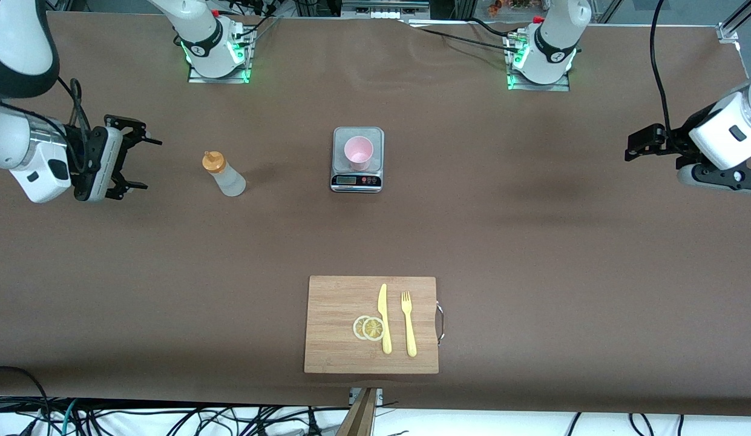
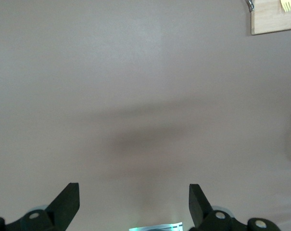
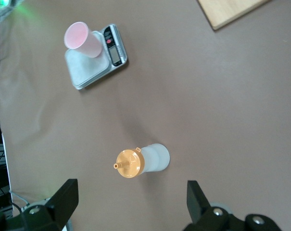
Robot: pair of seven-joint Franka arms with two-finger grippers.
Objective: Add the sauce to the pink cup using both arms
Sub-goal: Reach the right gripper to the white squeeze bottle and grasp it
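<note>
A brown cloth-covered table (image 1: 532,272) holds a bamboo cutting board (image 1: 339,339) nearest the front camera. At the table's middle, a small grey kitchen scale (image 1: 357,175) carries the pale pink plastic cup (image 1: 358,152). The whitish squeeze bottle with an orange cap (image 1: 225,175) stands toward the right arm's end. The right gripper (image 1: 136,163) hangs spread wide and empty above the table beside it; the left gripper (image 1: 635,145) hovers likewise, released, over bare cloth.
</note>
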